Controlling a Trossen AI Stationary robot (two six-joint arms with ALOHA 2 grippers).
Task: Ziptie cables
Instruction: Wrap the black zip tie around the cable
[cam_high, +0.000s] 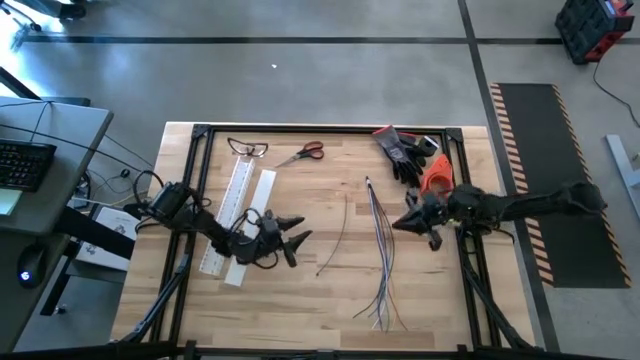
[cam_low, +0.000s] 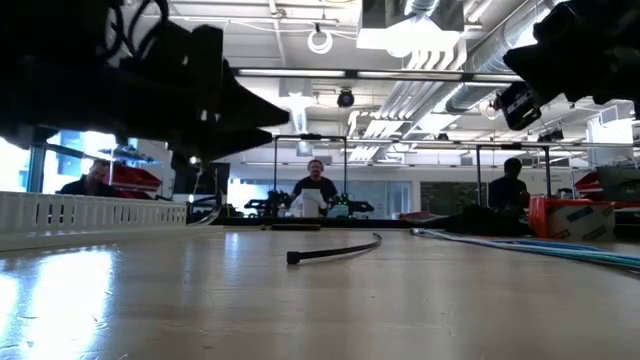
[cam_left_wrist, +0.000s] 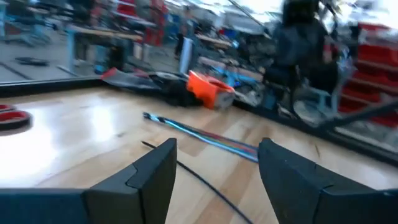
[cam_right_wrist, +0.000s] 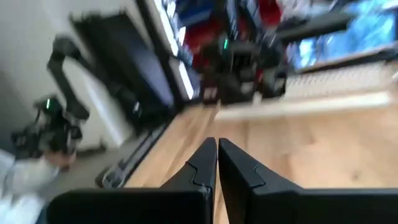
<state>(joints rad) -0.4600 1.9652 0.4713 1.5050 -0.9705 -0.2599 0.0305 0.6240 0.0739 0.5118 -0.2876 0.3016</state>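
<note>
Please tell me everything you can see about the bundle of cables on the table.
The cables are thin, flexible wires, grey, blue and dark. They lie flat on the wooden table, right of centre, running from the far side toward the near edge. Their far ends are close together and their near ends fan out. No tie is visible around them and neither claw touches them.

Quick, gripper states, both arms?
Left gripper: open, empty, near the white bars.
Right gripper: shut, holding nothing visible, right of the cables.

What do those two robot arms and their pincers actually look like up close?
Both arms are dark, jointed and slim, with black cords trailing along them. The left gripper ends in two matte black, wedge-shaped fingers; the right gripper has the same tapered black pair. No markings are visible.
</note>
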